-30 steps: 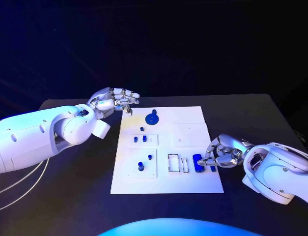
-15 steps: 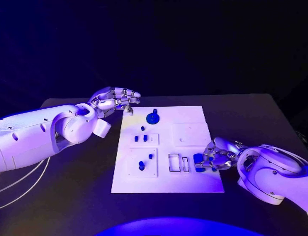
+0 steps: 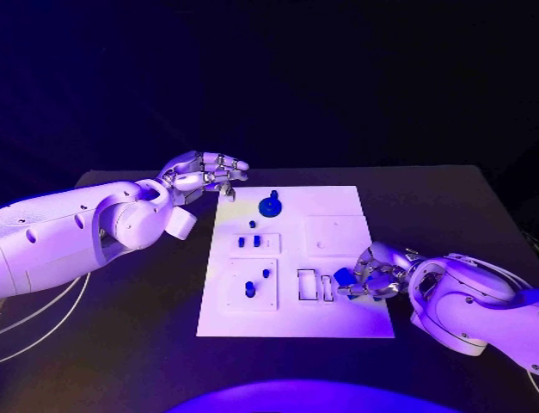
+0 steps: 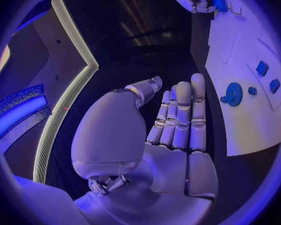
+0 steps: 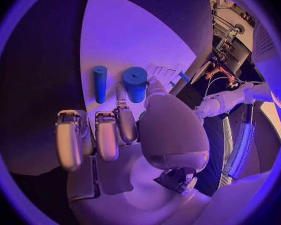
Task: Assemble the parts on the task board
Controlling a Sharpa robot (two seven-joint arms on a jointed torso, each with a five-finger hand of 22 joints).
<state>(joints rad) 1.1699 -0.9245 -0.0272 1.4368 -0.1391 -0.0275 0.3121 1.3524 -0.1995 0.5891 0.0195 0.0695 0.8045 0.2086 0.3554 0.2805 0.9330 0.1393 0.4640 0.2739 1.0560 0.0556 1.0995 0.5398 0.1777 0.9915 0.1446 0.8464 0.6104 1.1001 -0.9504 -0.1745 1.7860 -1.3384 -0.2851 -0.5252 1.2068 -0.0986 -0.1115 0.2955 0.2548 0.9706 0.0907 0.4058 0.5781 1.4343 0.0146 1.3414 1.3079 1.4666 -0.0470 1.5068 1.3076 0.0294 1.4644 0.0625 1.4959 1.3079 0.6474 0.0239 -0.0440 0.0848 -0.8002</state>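
Right hand (image 3: pixel 375 277) fingers curled, grip unclear, blue parts (image 5: pixel 135 83) just beyond fingertips on task board (image 3: pixel 344 318)

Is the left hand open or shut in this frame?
Open. The silver left hand holds nothing; its fingers lie straight side by side beside the white task board, touching none of the blue parts.

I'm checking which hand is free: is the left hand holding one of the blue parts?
No. In the left wrist view the left hand has its fingers straight and nothing in the palm, off the edge of the white board.
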